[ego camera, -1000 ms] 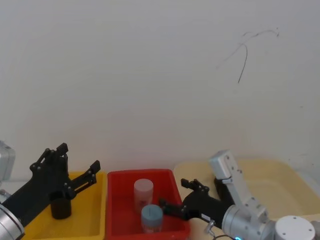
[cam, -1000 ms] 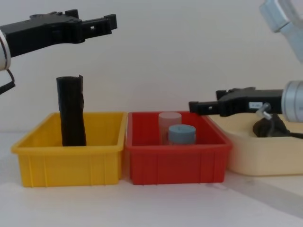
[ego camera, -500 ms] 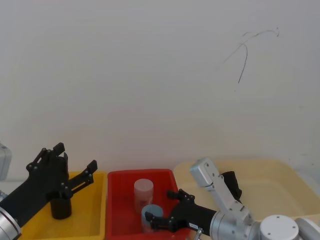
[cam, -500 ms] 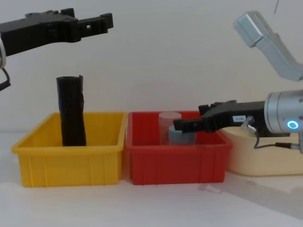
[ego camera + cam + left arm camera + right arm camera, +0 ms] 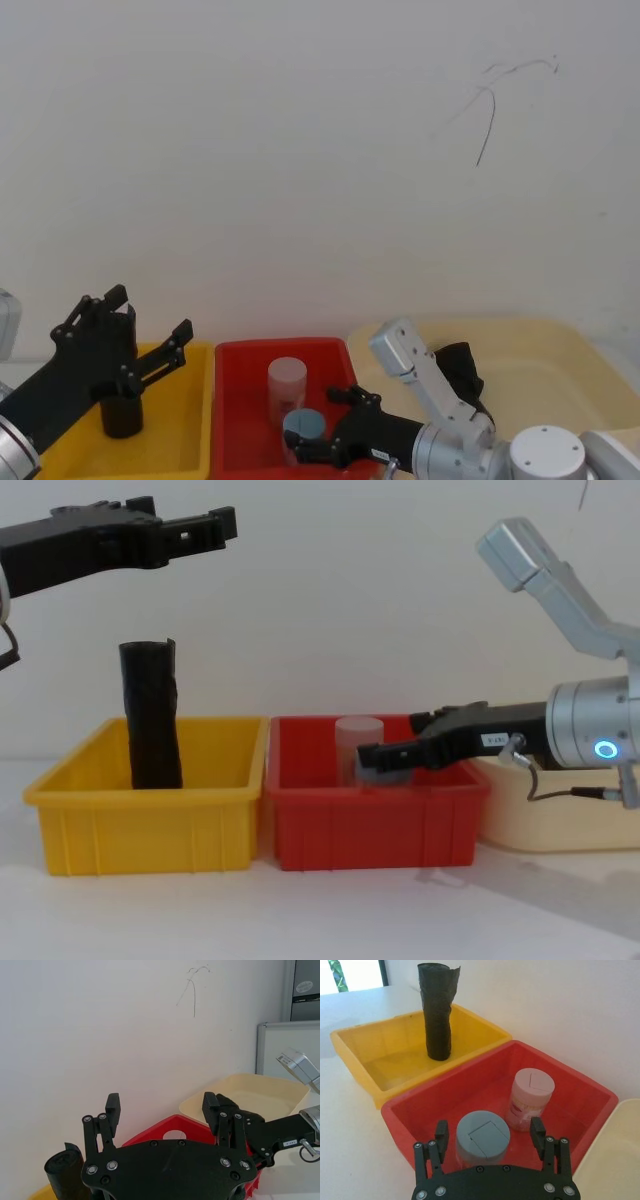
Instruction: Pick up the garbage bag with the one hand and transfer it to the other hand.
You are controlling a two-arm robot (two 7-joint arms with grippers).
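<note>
Garbage bag (image 5: 152, 715) upright near the yellow bin (image 5: 150, 825)'s far left corner, open air above. Left gripper (image 5: 205, 527) high over that bin, fingers spread, empty. Right gripper (image 5: 490, 1132) inside the red bin (image 5: 420, 1097), fingers apart flanking the grey-lidded jar (image 5: 482, 1137), contact unclear.

head down, chest level, sharing red bin (image 5: 375, 810)

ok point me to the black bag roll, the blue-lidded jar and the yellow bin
black bag roll (image 5: 152, 716): chest view, middle of the upright roll.
blue-lidded jar (image 5: 483, 1134): right wrist view, centre of its lid.
yellow bin (image 5: 150, 825): chest view, front wall.
</note>
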